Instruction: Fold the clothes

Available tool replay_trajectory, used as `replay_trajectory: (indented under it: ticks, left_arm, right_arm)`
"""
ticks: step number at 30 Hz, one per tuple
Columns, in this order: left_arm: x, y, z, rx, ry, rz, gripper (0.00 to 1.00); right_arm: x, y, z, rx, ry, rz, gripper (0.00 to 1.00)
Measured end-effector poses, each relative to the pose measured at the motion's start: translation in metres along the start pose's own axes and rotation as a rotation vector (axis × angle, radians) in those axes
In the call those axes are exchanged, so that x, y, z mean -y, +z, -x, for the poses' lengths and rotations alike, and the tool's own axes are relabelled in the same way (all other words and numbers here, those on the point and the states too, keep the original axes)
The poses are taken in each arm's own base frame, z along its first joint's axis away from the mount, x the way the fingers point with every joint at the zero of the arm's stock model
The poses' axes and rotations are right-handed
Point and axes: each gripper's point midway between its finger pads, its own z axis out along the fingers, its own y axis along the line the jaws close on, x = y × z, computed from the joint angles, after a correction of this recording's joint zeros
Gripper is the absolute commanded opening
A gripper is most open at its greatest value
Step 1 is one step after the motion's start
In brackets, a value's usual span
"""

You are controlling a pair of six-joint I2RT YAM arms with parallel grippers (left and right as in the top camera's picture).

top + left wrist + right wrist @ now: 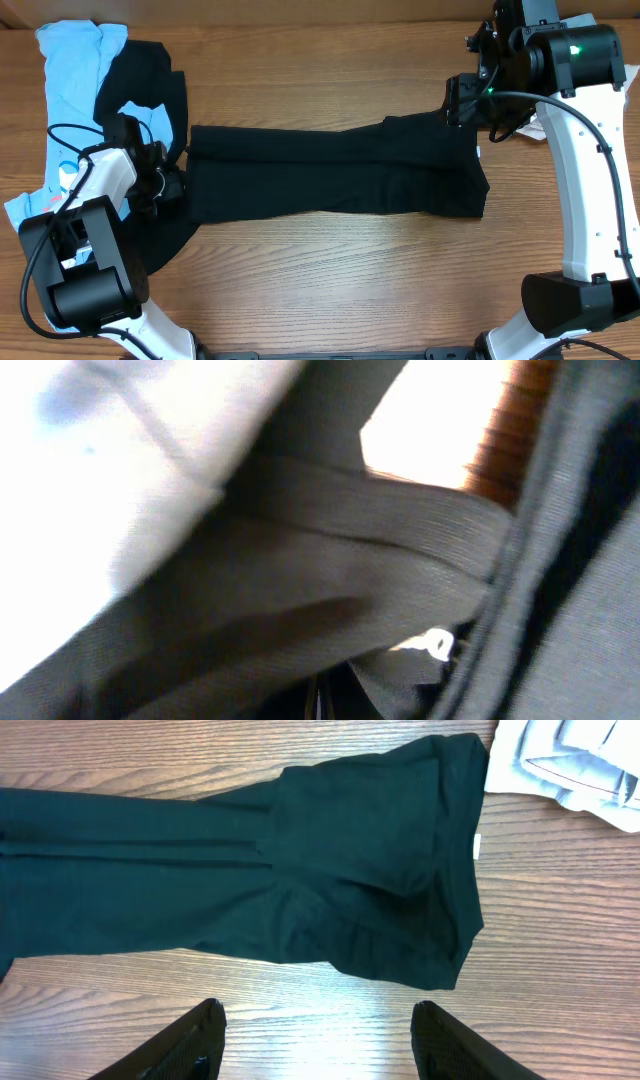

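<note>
The black T-shirt (340, 170) lies as a long folded strip across the middle of the table; it also shows in the right wrist view (300, 890), with a small white tag (476, 845) at its right end. My left gripper (165, 185) is at the strip's left end. In the left wrist view its jaws (318, 705) look closed in dark fabric (300, 600), close up and blurred. My right gripper (462, 100) hovers by the strip's far right corner, open and empty (315, 1010).
A light-blue tee (70, 60) and another black garment (150, 75) lie heaped at the far left, partly under my left arm. A pale folded cloth (570, 770) lies by the right arm. Bare wood table (340, 270) runs along the front.
</note>
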Motion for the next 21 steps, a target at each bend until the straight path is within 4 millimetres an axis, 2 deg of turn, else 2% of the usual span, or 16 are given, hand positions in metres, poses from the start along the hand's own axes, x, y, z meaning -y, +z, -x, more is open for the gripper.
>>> replay_trajectory:
  ticks: [4, 8, 10, 11, 12, 14, 15, 21]
  left_arm:
    - [-0.025, -0.002, 0.009, 0.043, -0.069, 0.101, 0.04]
    - [-0.058, -0.005, 0.019, 0.096, -0.153, 0.179, 0.06]
    - [-0.072, -0.006, 0.019, 0.103, -0.184, 0.203, 0.12]
    - [-0.077, -0.007, 0.019, 0.105, -0.198, 0.211, 0.18]
    - [-0.081, -0.007, 0.019, 0.108, -0.216, 0.216, 0.33]
    - [-0.085, -0.008, 0.019, 0.112, -0.23, 0.22, 0.85]
    - [-0.086, -0.008, 0.019, 0.112, -0.233, 0.22, 1.0]
    - [-0.074, -0.013, 0.022, 0.099, -0.218, 0.15, 1.0]
  right_arm:
    - [0.0, 0.0, 0.0, 0.001, 0.0, 0.001, 0.64]
    - [0.0, 0.0, 0.0, 0.0, 0.0, 0.0, 0.64]
    - [0.0, 0.0, 0.0, 0.0, 0.0, 0.0, 0.64]
    - [0.0, 0.0, 0.0, -0.001, 0.0, 0.0, 0.65]
    - [0.0, 0.0, 0.0, 0.0, 0.0, 0.0, 0.65]
    - [0.0, 0.0, 0.0, 0.0, 0.0, 0.0, 0.66]
    - [0.0, 0.0, 0.0, 0.0, 0.0, 0.0, 0.66]
    - [0.0, 0.0, 0.0, 0.001, 0.0, 0.0, 0.67]
